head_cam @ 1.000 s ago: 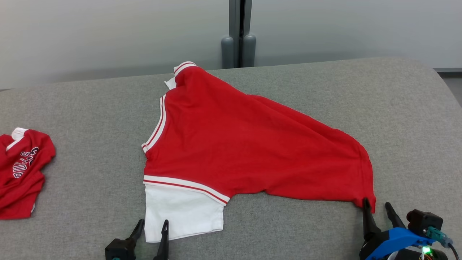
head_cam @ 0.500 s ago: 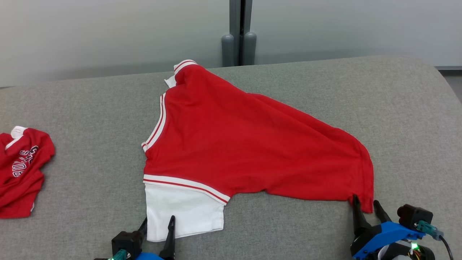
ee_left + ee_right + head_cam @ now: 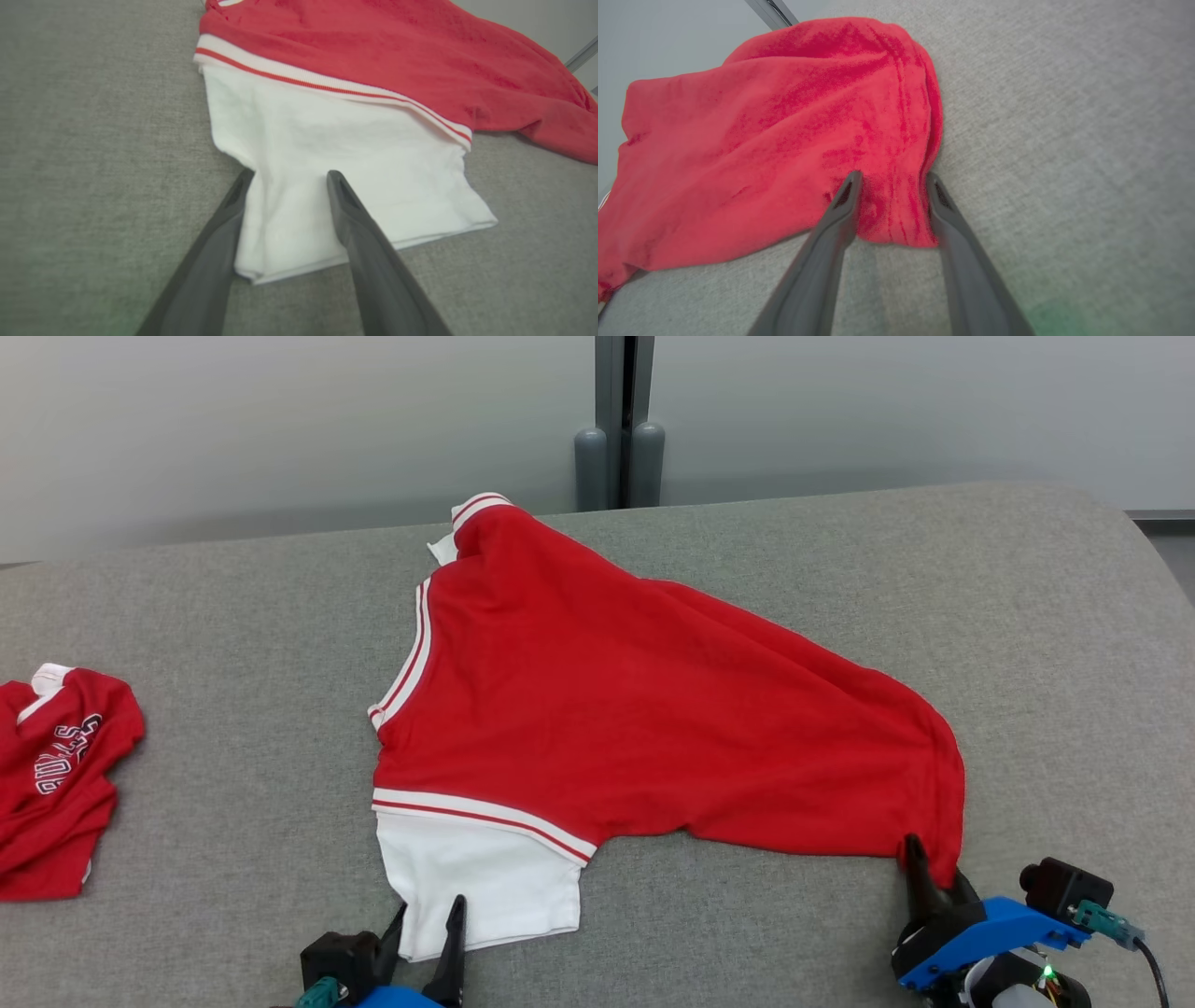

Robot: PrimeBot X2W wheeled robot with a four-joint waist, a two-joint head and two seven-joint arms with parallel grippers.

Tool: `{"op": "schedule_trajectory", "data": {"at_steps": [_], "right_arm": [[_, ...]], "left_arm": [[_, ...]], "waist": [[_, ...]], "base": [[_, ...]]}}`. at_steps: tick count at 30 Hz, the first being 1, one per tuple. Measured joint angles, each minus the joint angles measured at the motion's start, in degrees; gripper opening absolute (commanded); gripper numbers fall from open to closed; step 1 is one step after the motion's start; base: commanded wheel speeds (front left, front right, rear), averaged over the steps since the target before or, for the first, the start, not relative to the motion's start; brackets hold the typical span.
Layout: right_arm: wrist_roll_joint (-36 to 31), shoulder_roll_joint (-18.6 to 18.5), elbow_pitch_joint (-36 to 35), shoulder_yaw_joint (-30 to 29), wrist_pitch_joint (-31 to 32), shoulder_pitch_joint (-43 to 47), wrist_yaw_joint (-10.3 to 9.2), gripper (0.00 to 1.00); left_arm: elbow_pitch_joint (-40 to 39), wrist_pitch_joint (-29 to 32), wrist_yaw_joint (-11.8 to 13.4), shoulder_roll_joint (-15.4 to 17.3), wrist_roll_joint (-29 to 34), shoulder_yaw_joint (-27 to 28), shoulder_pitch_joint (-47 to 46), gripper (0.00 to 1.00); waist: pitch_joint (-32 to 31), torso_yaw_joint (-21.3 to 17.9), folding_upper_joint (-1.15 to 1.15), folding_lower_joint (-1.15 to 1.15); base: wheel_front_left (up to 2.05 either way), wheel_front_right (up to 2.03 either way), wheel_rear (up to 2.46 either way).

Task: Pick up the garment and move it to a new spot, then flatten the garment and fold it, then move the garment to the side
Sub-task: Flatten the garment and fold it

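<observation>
Grey fabric-covered surface [image 3: 1027, 644] before pale wall panels [image 3: 280, 420], a dark vertical post [image 3: 624, 392] (two rounded grey feet [image 3: 590, 467]) between

One bit of lettering can be read, on the crumpled red fabric garment with white trim [image 3: 56, 775] at the left edge of the head view. Dark, white-outlined block capitals run sideways across it, creased, and they look like "BULLS".

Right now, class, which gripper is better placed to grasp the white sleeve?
Left. The left gripper straddles the near edge of the white sleeve, jaws open. The right gripper sits at the red corner of the garment, on the opposite side.
</observation>
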Motion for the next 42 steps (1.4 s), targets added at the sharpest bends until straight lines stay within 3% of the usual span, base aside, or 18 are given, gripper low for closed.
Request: {"op": "schedule_trajectory", "data": {"at_steps": [1, 2, 8, 16, 21, 31, 42], "right_arm": [[0.47, -0.03, 0.60, 0.63, -0.01, -0.32, 0.00, 0.00], [0.45, -0.02, 1.14, 1.19, 0.02, -0.62, 0.00, 0.00], [0.05, 0.42, -0.26, 1.94, 0.45, -1.04, 0.01, 0.00], [-0.74, 0.33, -11.67, 1.88, 0.52, -1.05, 0.01, 0.00], [-1.32, -0.87, -16.95, 3.43, 0.52, -5.41, 0.01, 0.00], [0.76, -5.08, -13.61, 6.78, 0.57, -31.27, 0.01, 0.00], [9.03, -7.40, -2.45, 6.13, 4.74, -66.45, 0.01, 0.00]], "left_arm": [[0.47, -0.03, 0.00, 0.05, -0.63, -0.53, -0.26, 0.04], [0.88, -0.02, 0.00, 0.08, -1.09, -0.89, -0.60, 0.00], [0.37, 0.05, 0.00, 0.34, -3.93, -1.82, -1.09, 0.00], [-11.45, 0.14, 0.00, 0.65, -7.47, 2.36, -2.73, 0.00], [-15.04, 0.14, 0.00, 2.74, -9.25, 3.42, -8.73, 0.00], [-8.50, 1.57, 0.00, 9.39, -15.55, 0.90, -38.73, 0.00], [3.59, 4.57, 0.00, 10.56, -18.49, 1.12, -76.70, 0.00]], "waist": [[0.00, -0.01, 0.00, 0.00], [-0.02, -0.01, 0.00, 0.00], [-0.15, -0.09, 0.01, 0.00], [0.96, 0.10, 0.01, 0.01], [2.79, 0.31, 0.01, 0.01], [11.10, 0.04, 0.02, 0.02], [21.35, 1.60, 0.03, 0.02]], "base": [[0.00, 0.00, 0.00], [0.00, 0.00, 0.00], [0.00, 0.00, 0.00], [0.00, 0.00, 0.00], [0.00, 0.00, 0.00], [0.00, 0.00, 0.00], [0.00, 0.00, 0.00]]}}
